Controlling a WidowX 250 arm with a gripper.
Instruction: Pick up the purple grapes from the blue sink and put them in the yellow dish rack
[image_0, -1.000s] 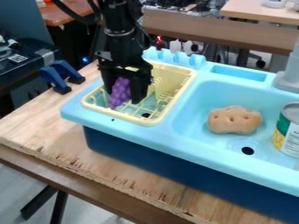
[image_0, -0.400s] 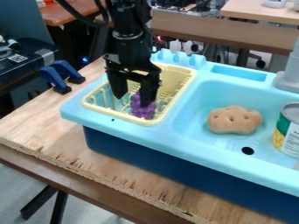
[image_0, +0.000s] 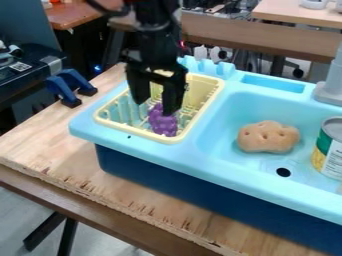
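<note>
The yellow rack (image_0: 185, 135) is taken as the landmark. Inside it, toward its near right corner, a bunch of purple grapes (image_0: 162, 122) is seen. Over the rack the black gripper (image_0: 155, 107) is held with its fingers apart, one of them right by the grapes. To the rack's right, a tan potato-like toy (image_0: 268, 137) and a can (image_0: 331, 150) are placed in the blue basin (image_0: 224, 122).

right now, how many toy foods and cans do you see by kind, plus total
Purple grape bunch: 1
Tan potato-like toy: 1
Can: 1
Total: 3, leaving out an unclear tan sliver at the right edge
</note>
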